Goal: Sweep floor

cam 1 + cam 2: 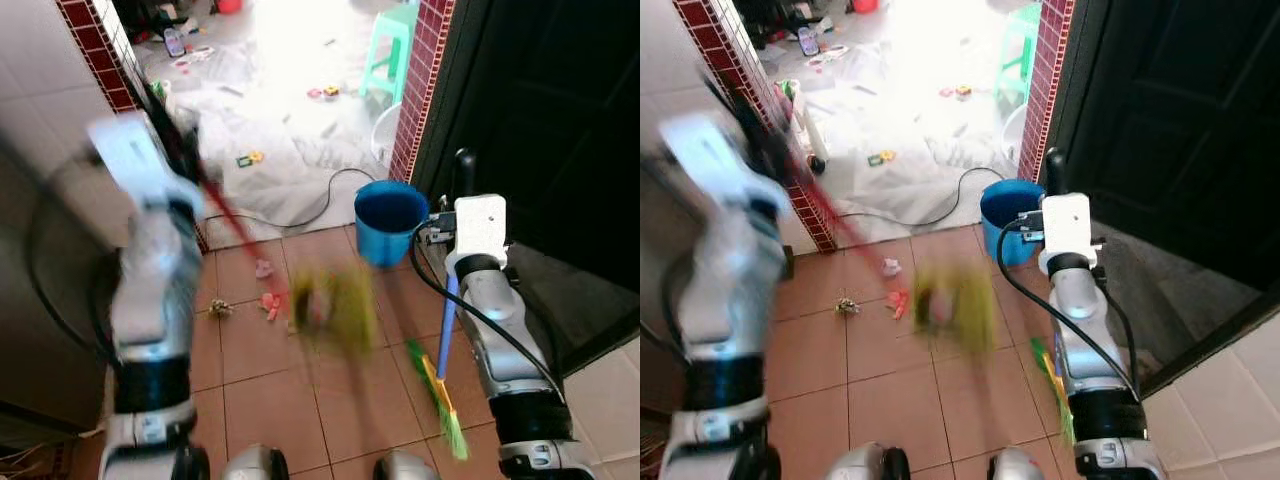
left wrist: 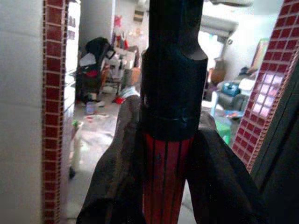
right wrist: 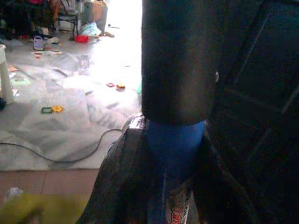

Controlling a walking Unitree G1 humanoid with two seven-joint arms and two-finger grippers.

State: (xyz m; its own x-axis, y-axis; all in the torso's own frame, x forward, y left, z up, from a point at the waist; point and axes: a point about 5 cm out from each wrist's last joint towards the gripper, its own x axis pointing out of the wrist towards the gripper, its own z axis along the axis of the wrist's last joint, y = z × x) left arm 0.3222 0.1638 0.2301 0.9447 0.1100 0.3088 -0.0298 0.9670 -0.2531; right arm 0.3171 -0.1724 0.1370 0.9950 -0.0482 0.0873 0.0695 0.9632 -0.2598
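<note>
My left gripper (image 2: 172, 158) is shut on the red handle (image 1: 228, 215) of a dustpan, just below its black grip. The yellow-green dustpan is blurred, low over the terracotta tiles. Pink and red scraps (image 1: 268, 300) and a small brown clump (image 1: 220, 308) lie on the tiles just left of the dustpan. My right gripper (image 3: 174, 154) is shut on a blue-handled tool (image 1: 447, 320) with a black top grip. It stands upright at my right, and its green and orange lower end (image 1: 442, 395) touches the floor.
A blue bucket (image 1: 388, 220) stands in the doorway by the red mosaic pillar (image 1: 418, 90). A black cable (image 1: 318, 210) crosses the pale floor beyond, where small toys are scattered and a green stool (image 1: 392, 50) stands. A dark door (image 1: 560, 120) is at right.
</note>
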